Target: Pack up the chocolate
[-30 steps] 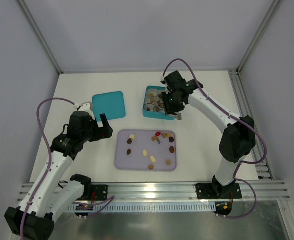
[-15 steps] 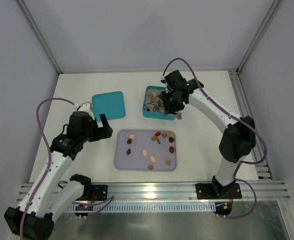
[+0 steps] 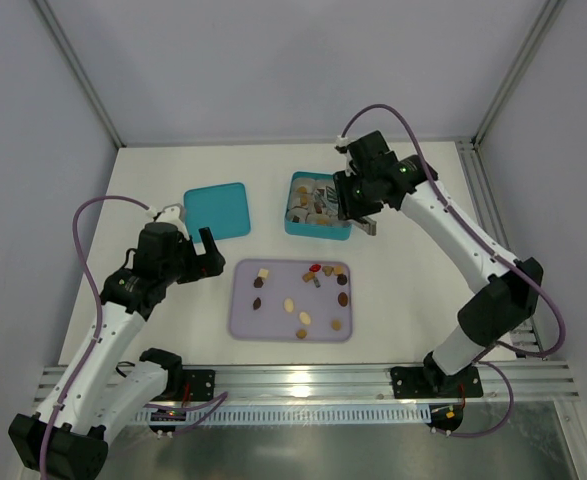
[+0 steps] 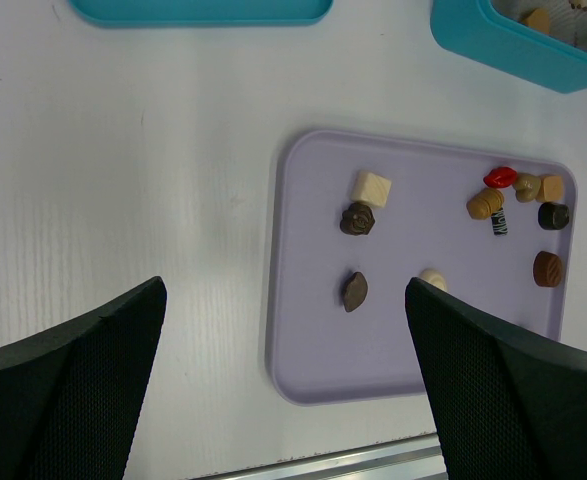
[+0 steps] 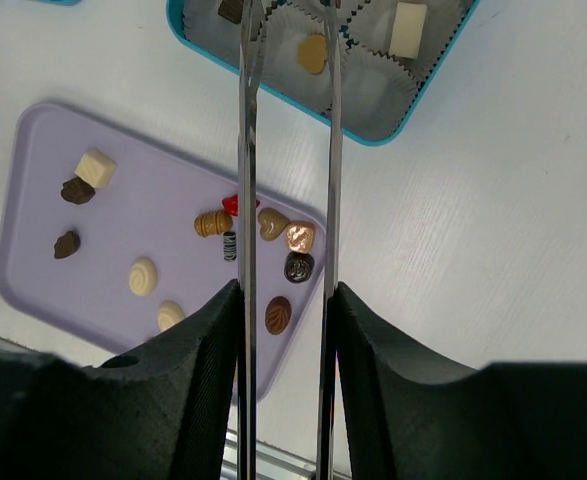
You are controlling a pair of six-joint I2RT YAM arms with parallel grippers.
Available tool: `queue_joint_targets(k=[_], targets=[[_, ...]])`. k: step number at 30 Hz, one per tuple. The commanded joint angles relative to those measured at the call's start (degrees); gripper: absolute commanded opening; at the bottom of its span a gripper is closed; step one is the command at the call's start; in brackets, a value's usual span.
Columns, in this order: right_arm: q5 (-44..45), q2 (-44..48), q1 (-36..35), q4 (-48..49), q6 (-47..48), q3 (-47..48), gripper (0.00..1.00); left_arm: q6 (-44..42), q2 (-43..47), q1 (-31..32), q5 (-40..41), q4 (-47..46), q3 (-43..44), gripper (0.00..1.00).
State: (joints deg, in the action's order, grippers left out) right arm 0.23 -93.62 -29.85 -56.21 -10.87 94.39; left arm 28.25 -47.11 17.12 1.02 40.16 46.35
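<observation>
Right end effector (image 3: 347, 215): long thin blades parallel, a narrow gap apart, nothing seen between them, held above the near side of the teal box (image 3: 313, 234). Inside that box, white paper cups (image 5: 373, 95), several already filled: a tan heart (image 5: 314, 53), a cream square (image 5: 405, 28), a dark piece at the upper edge of the right wrist view. Further out toward the bases, a lilac tray (image 3: 243, 322) on the white counter (image 3: 153, 170), carrying the rest of the chocolate (image 5: 279, 314): a dozen or so pieces, bunched at the right end with the red one (image 5: 232, 205) among tan and dark ones, looser toward the left. Left end effector (image 3: 211, 253): black fingers spread wide and empty, hanging over the counter just left of the tray; beyond it, the teal lid (image 3: 216, 210) lying flat, apart from the box. Looks like the pause between one drop and the next pick, with the packing partway through. Next, probably: carry the blades over the tray, choose a piece standing clear of its neighbours, come down with one blade on either side, and pinch gently, since such small rounded sweets seem likely to slip or tip. In the crowded cluster, calls for a careful line so as not to nudge touching pieces.
</observation>
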Motion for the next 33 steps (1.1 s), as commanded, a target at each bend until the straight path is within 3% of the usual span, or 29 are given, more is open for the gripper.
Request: queue_joint_targets(k=[1,11,16,22,33], targets=[[1.9,6.8,0.2,-2.2,-0.6,-0.8,0.43,0.0,0.6,0.1,0.3,-0.7,0.5,1.0],[0.5,23.0,-0.7,-7.4,-4.8,-16.9,0.42,-0.1,1.8,0.1,-0.4,-0.7,0.5,1.0],[-1.7,30.6,-5.8,-8.6,-8.3,-25.4,0.42,-0.1,2.2,0.1,-0.8,-0.9,0.4,1.0],[-0.5,33.6,-16.8,-10.3,-15.2,-30.7,0.42,0.0,2.0,0.1,-0.8,-1.0,0.4,1.0],[-0.5,36.2,-24.3,-11.1,-20.9,-36.5,0.42,0.0,1.4,0.2,-0.8,-1.0,0.3,1.0]])
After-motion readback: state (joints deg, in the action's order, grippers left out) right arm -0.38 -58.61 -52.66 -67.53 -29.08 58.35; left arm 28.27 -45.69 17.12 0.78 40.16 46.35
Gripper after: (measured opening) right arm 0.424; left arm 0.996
